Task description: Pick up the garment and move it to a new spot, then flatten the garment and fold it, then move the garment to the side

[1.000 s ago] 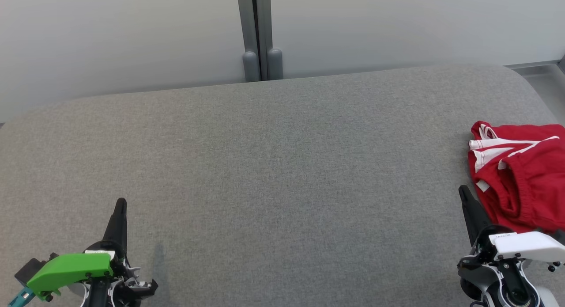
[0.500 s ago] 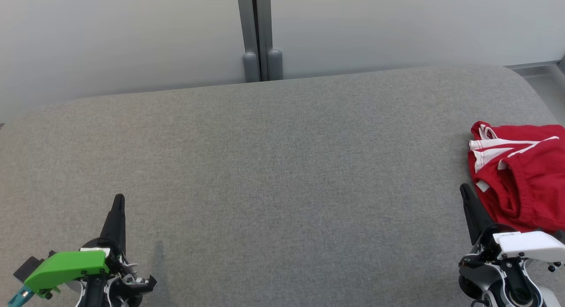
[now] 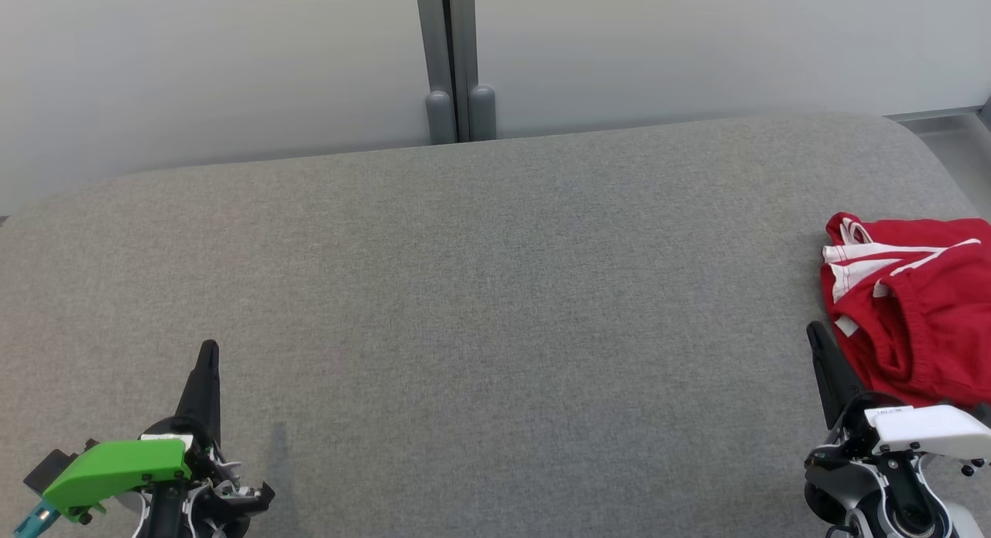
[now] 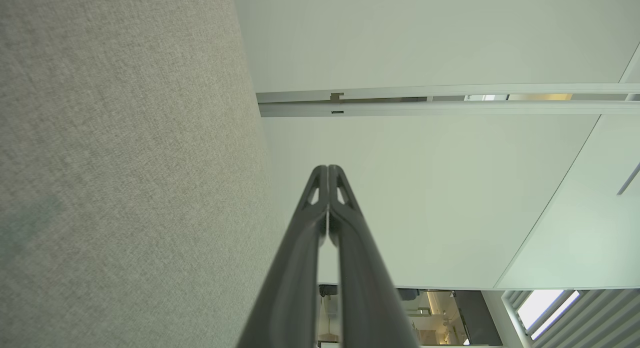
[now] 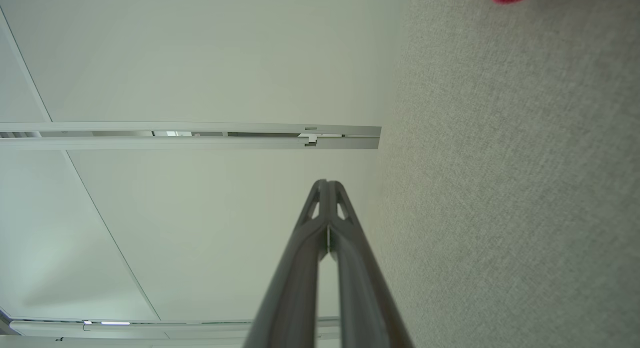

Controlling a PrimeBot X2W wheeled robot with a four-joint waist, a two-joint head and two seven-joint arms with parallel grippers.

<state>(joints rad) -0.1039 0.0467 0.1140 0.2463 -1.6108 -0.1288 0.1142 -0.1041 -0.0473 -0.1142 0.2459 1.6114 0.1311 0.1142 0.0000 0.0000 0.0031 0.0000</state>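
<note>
Grey padded bench (image 3: 495, 290): red garment (image 3: 913, 313) crumpled at its right edge, just beside my right gripper (image 3: 814, 330), which like the left gripper (image 3: 209, 346) is clenched empty; reaching in unopened could shove the cloth off that edge.

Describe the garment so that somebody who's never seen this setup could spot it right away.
Start from the wide grey fabric-covered surface that runs up to the pale wall. Follow it to its right-hand end, just beyond the tip of the right tool, where the garment lies bunched. It is bright red with white stripes, the one coloured cloth on the plain grey.
</note>
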